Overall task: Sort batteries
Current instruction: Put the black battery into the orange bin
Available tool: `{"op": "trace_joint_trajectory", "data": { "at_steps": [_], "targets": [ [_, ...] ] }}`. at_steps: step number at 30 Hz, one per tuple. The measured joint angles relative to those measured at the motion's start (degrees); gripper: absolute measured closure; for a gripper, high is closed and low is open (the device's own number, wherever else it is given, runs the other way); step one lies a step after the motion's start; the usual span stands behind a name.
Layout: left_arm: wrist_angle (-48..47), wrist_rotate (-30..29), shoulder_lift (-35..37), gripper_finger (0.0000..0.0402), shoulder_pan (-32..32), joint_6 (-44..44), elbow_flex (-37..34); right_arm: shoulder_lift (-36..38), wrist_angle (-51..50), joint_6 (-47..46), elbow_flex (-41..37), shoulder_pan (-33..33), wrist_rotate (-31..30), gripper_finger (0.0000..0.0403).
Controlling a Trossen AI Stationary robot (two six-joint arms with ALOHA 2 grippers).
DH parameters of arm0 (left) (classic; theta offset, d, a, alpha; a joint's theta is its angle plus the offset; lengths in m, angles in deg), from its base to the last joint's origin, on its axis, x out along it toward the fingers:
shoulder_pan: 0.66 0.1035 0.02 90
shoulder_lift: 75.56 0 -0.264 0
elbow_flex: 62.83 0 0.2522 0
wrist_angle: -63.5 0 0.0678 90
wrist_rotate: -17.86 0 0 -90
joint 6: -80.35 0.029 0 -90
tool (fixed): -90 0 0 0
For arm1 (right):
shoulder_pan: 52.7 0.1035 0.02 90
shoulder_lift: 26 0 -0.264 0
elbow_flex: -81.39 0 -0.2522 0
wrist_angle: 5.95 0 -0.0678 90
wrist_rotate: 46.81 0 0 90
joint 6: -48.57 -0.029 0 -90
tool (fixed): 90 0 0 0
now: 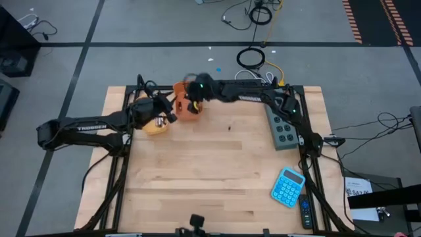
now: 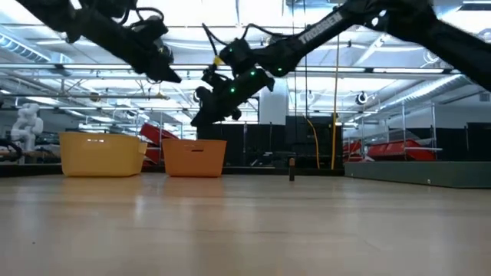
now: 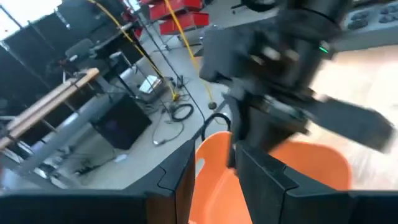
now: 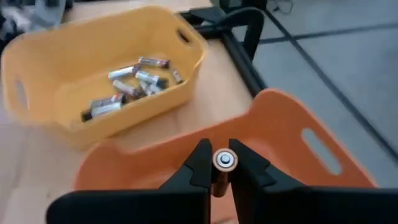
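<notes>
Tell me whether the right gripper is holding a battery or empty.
Holding one: the right gripper is shut on a battery, its round end showing between the fingers, above the orange bin.

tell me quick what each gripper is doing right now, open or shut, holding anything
Right gripper: shut on a battery, above the orange bin.
Left gripper: beside the yellow bin; part open, holding nothing.

My right gripper (image 4: 217,163) has matt black plastic fingers pinching a battery (image 4: 224,160) with a shiny metal end. The orange bin (image 4: 292,140) and yellow bin (image 4: 74,59) are smooth, slightly glossy plastic. The table (image 1: 210,164) is pale, smooth-finished wood.
</notes>
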Motion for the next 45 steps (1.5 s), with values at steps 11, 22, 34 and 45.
{"op": "trace_joint_trajectory", "data": {
  "at_steps": [11, 22, 34, 45],
  "targets": [
    [-0.7, 15.1, 10.9, 0.0308, 11.9, -3.3, -4.4, -10.6, -23.2, -6.1, 21.5, -1.3, 5.4, 0.0382],
    [-0.8, 22.1, 13.5, 0.0309, 17.6, -4.7, -6.8, -11.9, -31.8, -8.7, 21.8, -0.6, 4.0, 0.0334],
    [-2.2, 22.2, 13.5, 0.0309, 17.7, -4.7, -6.8, -8.7, -33.9, -4.2, 21.8, 2.0, -4.2, 0.022],
    [-10.6, 22.2, 13.3, 0.0309, 17.7, -9.3, -6.8, -2.6, -47.5, 1.5, 21.0, 11.4, -12.0, 0.024]
  ]
}}
